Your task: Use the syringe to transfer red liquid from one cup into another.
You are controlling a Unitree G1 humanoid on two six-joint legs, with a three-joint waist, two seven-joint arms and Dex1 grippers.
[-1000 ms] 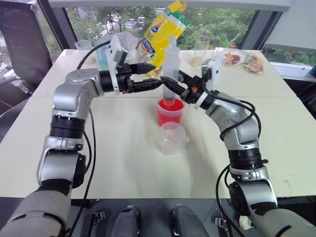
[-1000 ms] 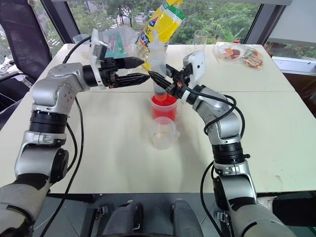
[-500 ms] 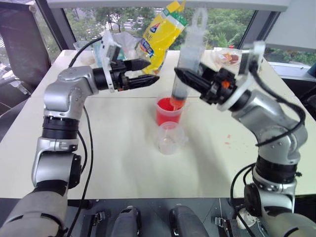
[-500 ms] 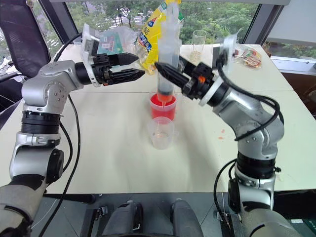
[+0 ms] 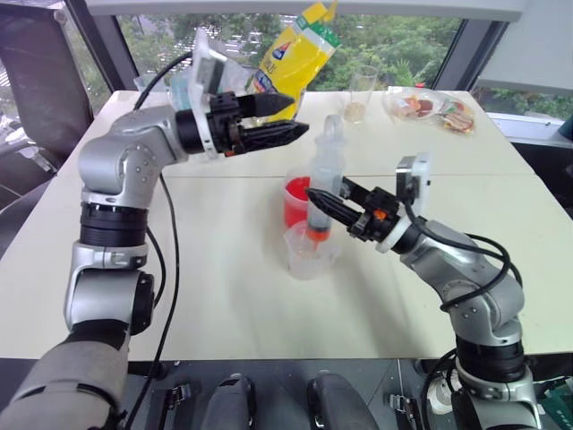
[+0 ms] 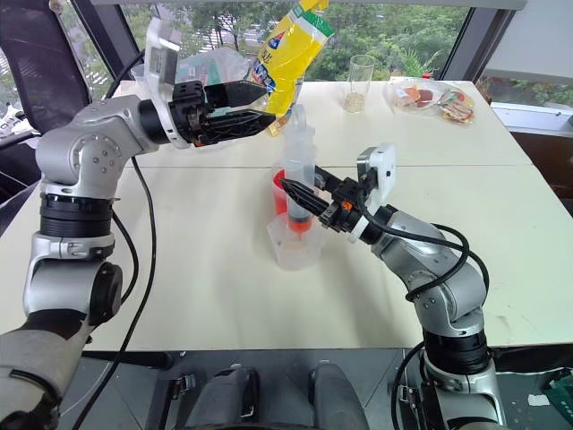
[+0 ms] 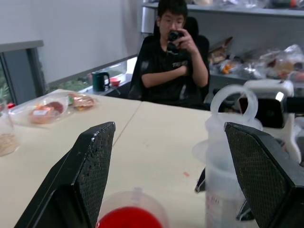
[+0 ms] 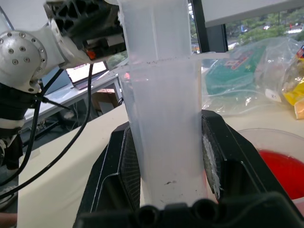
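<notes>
Right now the right gripper is clamping the syringe by its clear barrel, its two black fingers pressing on either side, as the right wrist view shows close up. It is holding the syringe upright with a slight tilt, the white plunger ring at the top and the orange-red nozzle tip pointing down into the mouth of the smaller colourless cup, which is standing on the bench. Just behind that cup, and partly hidden by the syringe, the larger cup is sitting with red liquid in it. The left gripper is hovering above and to the left of the syringe, its fingers spread wide and gripping nothing, well clear of both cups. Farther back on the bench a yellow bag, a tall clear cup with beige contents and a packet of snacks are lying near the window. Across the bench a person is sitting, raising a dark object to the face.
</notes>
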